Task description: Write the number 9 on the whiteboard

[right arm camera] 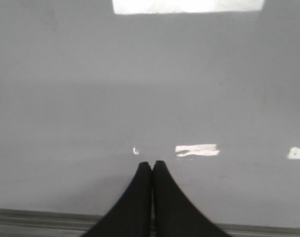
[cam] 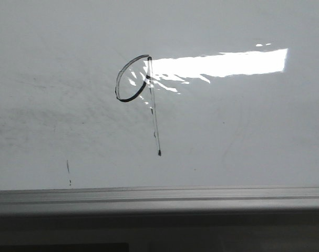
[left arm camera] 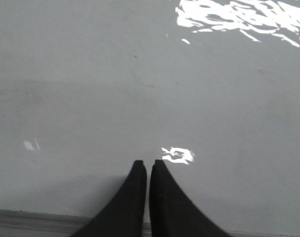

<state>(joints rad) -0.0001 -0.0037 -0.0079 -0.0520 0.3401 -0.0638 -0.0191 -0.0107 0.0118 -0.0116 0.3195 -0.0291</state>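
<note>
The number 9 (cam: 148, 100) is drawn in thin black marker on the whiteboard (cam: 243, 136), an oval loop on the left joined to a long slanted tail. No gripper shows in the front view. My left gripper (left arm camera: 148, 163) is shut and empty, its black fingers (left arm camera: 135, 197) over bare white board (left arm camera: 90, 98). My right gripper (right arm camera: 152, 163) is shut and empty too, fingers (right arm camera: 164, 197) pressed together over bare board (right arm camera: 140, 89). No marker pen shows in any view.
The board's grey aluminium frame edge (cam: 159, 195) runs along the near side, also in the left wrist view (left arm camera: 31, 219) and right wrist view (right arm camera: 36, 217). Small stray black dashes (cam: 69, 170) sit left of the figure. Bright glare (cam: 227, 64) lies right of the loop.
</note>
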